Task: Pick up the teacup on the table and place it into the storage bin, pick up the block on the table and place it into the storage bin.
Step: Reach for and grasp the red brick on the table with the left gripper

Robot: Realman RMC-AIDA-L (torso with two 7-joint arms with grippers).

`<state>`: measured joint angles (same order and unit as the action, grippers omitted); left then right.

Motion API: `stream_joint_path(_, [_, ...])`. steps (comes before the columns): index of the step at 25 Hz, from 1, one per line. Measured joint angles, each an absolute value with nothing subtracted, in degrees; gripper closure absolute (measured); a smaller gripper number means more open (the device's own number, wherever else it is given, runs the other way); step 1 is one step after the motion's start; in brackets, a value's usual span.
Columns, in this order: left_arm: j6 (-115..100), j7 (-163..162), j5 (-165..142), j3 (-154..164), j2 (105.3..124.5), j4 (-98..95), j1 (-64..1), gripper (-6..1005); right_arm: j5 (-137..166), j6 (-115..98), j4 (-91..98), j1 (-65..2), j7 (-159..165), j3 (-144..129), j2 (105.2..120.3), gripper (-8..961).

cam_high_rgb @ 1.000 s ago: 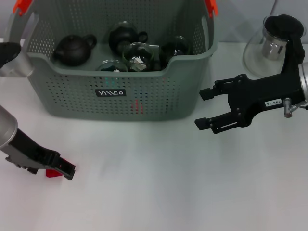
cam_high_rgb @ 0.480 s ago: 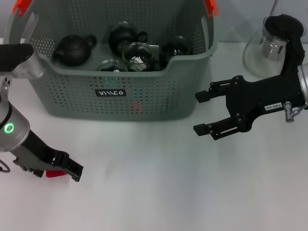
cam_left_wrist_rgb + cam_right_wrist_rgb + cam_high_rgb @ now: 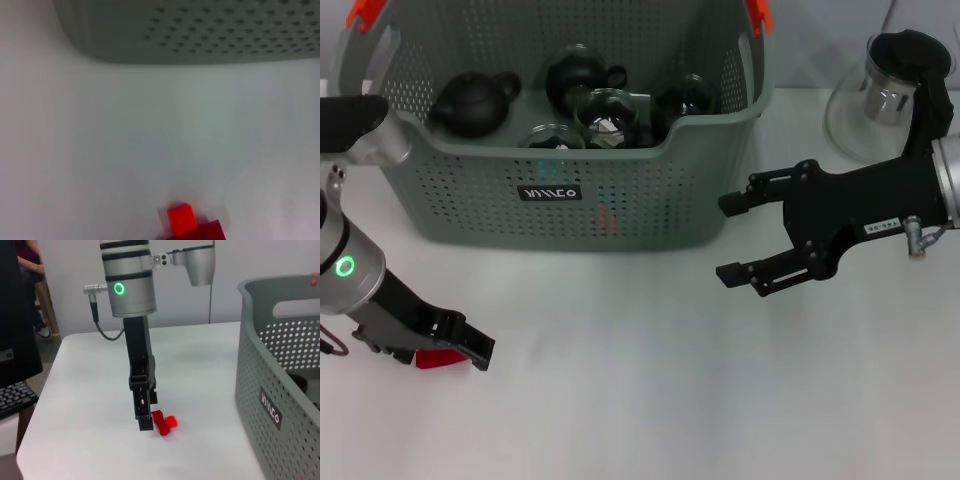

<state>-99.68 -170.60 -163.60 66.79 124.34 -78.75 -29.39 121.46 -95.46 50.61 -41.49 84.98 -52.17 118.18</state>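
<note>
Beside the red block on the table, the left end effector reaches down, fingers wide open.

White table: smooth matte top, fills most of the head view and the lower half of the right wrist view. Plain pale wall: behind the table, upper part of the right wrist view. Black monitor: left edge of that view, with a black keyboard below it at lower left. Wooden chair: partly visible at upper left, someone seated. Light: even, soft, faint shadows on the tabletop.
</note>
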Motion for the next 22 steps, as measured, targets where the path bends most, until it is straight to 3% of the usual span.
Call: stream_joint_path(22, [-94.8, -170.6, -163.7, 66.7, 123.72, -75.9, -28.7, 119, 121.5, -95.4, 50.3, -41.5, 83.9, -52.2, 118.61, 87])
